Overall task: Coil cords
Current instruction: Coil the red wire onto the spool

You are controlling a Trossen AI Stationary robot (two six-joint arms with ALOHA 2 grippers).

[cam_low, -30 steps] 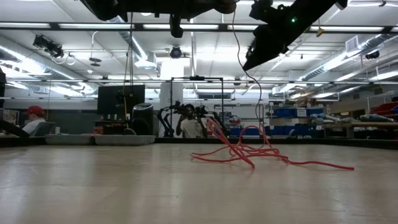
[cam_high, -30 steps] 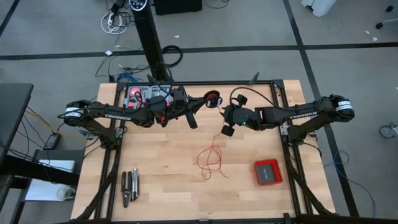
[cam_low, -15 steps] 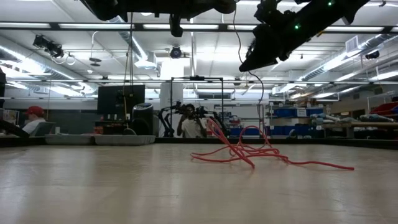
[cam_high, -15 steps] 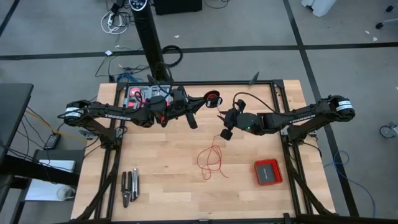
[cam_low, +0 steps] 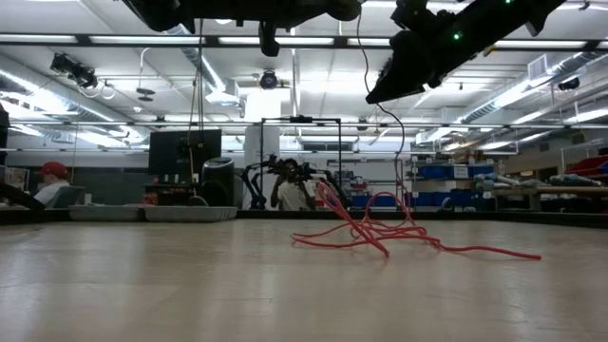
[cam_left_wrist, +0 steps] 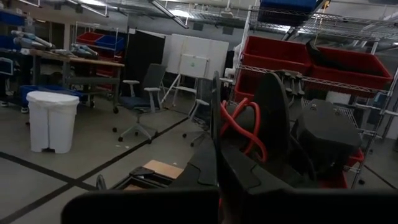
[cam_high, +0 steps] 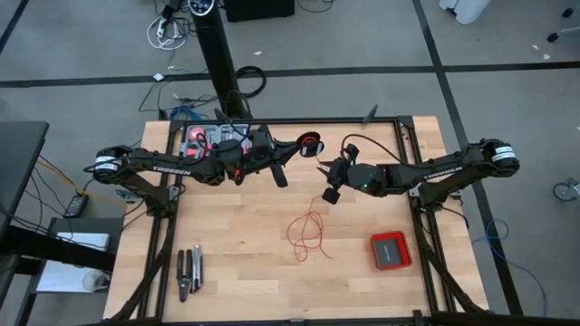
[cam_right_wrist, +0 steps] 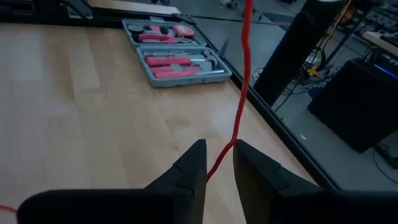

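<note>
The wooden table (cam_high: 236, 235) carries loose red wire (cam_high: 308, 233) at centre frame. My right gripper (cam_right_wrist: 216, 163), upper centre, has the strand loose between narrowly parted fingers; my left gripper (cam_high: 299, 148), closed, holds the spool (cam_high: 311, 143). Next, I judge: wind it on.

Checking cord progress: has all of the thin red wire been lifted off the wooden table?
No: loose loops of the thin red wire lie on the wooden table in the high view, left of the flat red square box.
</note>
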